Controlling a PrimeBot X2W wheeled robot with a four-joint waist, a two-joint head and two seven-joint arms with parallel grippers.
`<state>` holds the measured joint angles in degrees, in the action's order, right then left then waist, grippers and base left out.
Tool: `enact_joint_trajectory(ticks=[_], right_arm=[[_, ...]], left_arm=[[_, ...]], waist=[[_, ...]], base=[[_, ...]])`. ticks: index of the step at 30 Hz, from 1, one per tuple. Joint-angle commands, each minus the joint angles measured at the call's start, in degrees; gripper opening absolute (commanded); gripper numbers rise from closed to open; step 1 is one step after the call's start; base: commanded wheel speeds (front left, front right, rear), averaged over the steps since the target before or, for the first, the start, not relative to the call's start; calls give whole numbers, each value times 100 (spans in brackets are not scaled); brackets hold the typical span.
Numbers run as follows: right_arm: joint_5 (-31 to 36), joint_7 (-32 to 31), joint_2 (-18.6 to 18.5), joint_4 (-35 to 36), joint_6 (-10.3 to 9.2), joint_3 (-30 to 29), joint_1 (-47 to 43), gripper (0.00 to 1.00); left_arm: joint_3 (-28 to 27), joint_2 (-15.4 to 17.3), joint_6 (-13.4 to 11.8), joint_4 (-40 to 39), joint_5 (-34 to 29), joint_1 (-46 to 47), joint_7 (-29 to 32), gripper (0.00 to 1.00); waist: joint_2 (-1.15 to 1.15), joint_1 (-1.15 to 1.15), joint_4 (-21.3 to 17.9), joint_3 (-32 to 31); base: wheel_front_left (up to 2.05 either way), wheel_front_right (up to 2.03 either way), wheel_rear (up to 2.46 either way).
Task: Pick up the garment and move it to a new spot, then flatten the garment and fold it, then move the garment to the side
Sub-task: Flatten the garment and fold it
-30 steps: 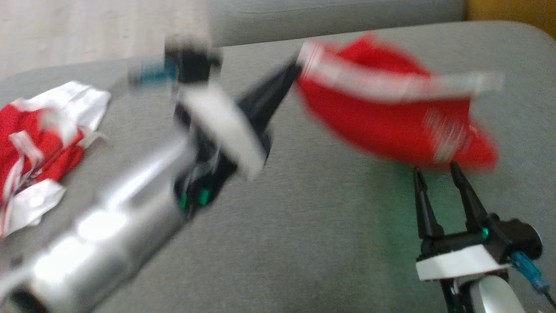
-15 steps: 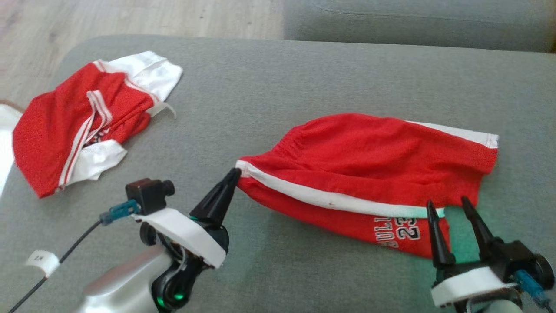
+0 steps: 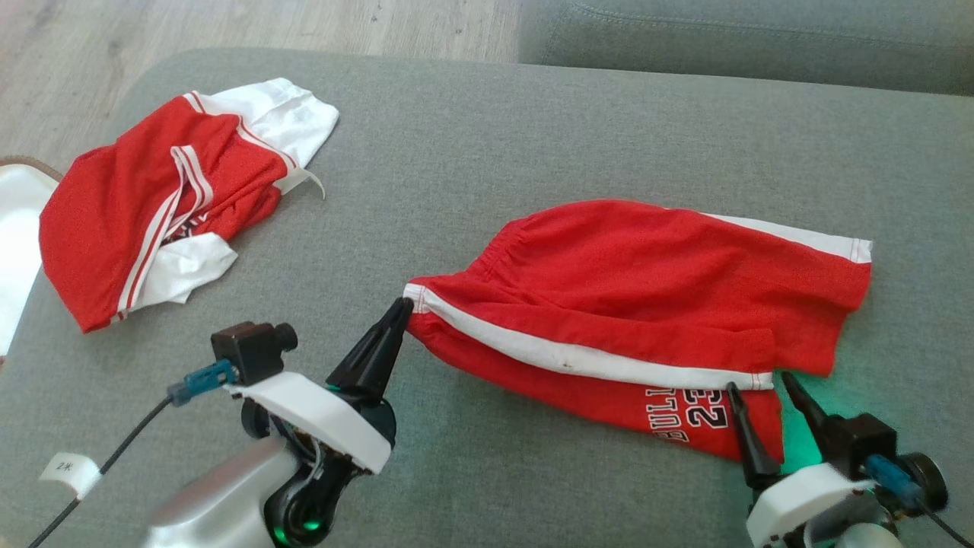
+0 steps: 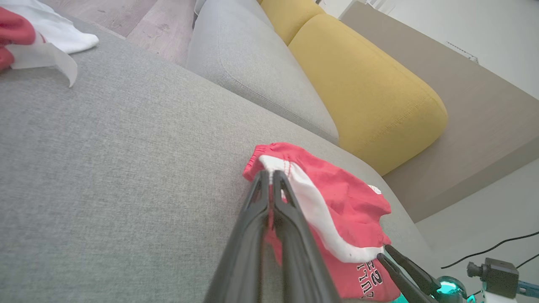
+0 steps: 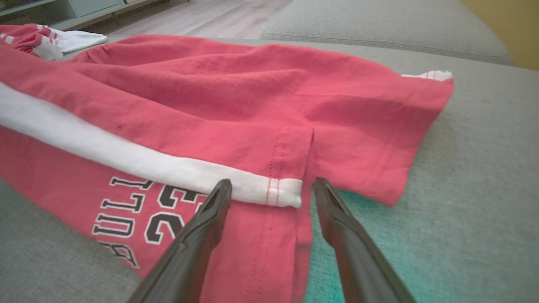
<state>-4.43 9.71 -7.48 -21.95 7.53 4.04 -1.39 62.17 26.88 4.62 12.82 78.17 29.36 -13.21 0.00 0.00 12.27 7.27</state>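
Garment (image 3: 647, 289), a pair of red shorts with a white side stripe and black-and-white lettering on one leg, lies spread on the grey sofa seat (image 3: 487, 152) right of centre in the head view. Its waistband end points toward the left pincer (image 3: 401, 307). That pincer is closed, and its tips meet the waistband corner where the stripe begins. The right pincer (image 3: 759, 383) stands with its fingers apart at the leg hem, one finger over the lettered leg and the other just off the fabric edge. A second red and white garment (image 3: 152, 205) lies crumpled well apart, near the seat's far left edge, with wooden floor (image 3: 228, 30) beyond.

From the left wrist, the left pincer (image 4: 267, 172) has both fingers pressed together on the garment (image 4: 337, 202) at the waistband corner, with red cloth showing between them. The right pincer (image 4: 385, 252) sits at the garment's far end. A yellow cushion (image 4: 362, 84) lies behind.

From the right wrist, the right pincer (image 5: 273, 182) is spread wide, straddling the stitched end of the white stripe at the hem. The garment (image 5: 210, 97) lies loosely wrinkled ahead of it. I cannot tell whether the fingers touch the cloth.
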Motion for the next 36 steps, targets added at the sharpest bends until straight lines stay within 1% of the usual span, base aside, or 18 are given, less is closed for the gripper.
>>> enact_joint_trajectory(ticks=[1, 2, 4, 6, 7, 9, 10, 11, 12, 15, 18, 21, 25, 28, 31, 33, 36], right_arm=[[-14, -21, -114, 61, -4, 203, 240, 98], [-34, -39, -122, 23, -4, 230, 268, 93], [-53, -51, -128, -14, -4, 248, 295, 93], [-105, -101, -131, -101, -4, 279, 342, 85], [-171, -143, -130, -191, -4, 289, 384, 69], [-217, -171, -142, -269, -4, 321, 421, 47], [-234, -167, -149, -297, -4, 335, 437, 31], [-231, -126, -166, -304, -4, 361, 454, 3], [-228, -80, -178, -315, -4, 360, 467, 0], [-247, -30, -188, -336, -4, 364, 490, 0], [-244, 52, -199, -181, -4, 337, 492, 0], [-285, 101, -231, 191, -4, 236, 495, 0], [-470, -20, -371, 1035, -4, 52, 567, 0], [-689, -293, -576, 1750, -4, -120, 747, 0], [-1050, -675, -811, 2333, -4, -225, 1109, 0], [-1245, -894, -1042, 2560, -4, -268, 1503, 0], [-1459, -1082, -1327, 2545, -4, -286, 2349, 0]], left_arm=[[-277, 99, 23, -93, -48, 176, -93, 0], [-279, 93, 25, -88, -50, 180, -94, 0], [-280, 86, 29, -84, -51, 183, -95, 0], [-278, 77, 38, -77, -55, 190, -95, 0], [-280, 71, 47, -65, -49, 200, -91, 0], [-288, 73, 57, -50, -39, 210, -85, 0], [-291, 76, 61, -43, -33, 214, -81, 0], [-296, 78, 65, -37, -28, 218, -81, 0], [-303, 80, 67, -30, -25, 219, -82, 0], [-349, 105, 60, -16, -59, 205, -99, 0], [-427, 173, 28, -41, -183, 192, -126, 0], [-559, 275, 14, -178, -325, 227, -147, 0], [-740, 500, -36, -569, -636, 463, -159, 0], [-858, 671, -84, -901, -880, 816, -139, 0], [-1005, 773, -107, -1103, -1113, 1332, -64, 0], [-1129, 737, -84, -1126, -1280, 1778, -56, 0], [-1314, 537, -32, -881, -1509, 2534, -61, 0]], waist=[[0, 0, 5, 24], [0, 0, 7, 36], [0, 0, 11, 46], [0, 0, 19, 64], [0, 0, 29, 79], [0, 0, 34, 86], [0, 0, 33, 88], [0, 0, 32, 87], [0, 0, 27, 82], [0, 0, -13, 36], [0, 0, -96, -36], [0, 0, -208, -106], [0, 0, -382, -151], [0, 0, -506, -102], [0, 0, -622, 38], [0, 0, -689, 181], [0, 0, -809, 466]], base=[[0, 0, 0], [0, 0, 0], [0, 0, 0], [0, 0, 0], [0, 0, 0], [0, 0, 0], [0, 0, 0], [0, 0, 0], [0, 0, 0], [0, 0, 0], [0, 0, 0], [0, 0, 0], [0, 0, 0], [0, 0, 0], [0, 0, 0], [0, 0, 0], [0, 0, 0]])
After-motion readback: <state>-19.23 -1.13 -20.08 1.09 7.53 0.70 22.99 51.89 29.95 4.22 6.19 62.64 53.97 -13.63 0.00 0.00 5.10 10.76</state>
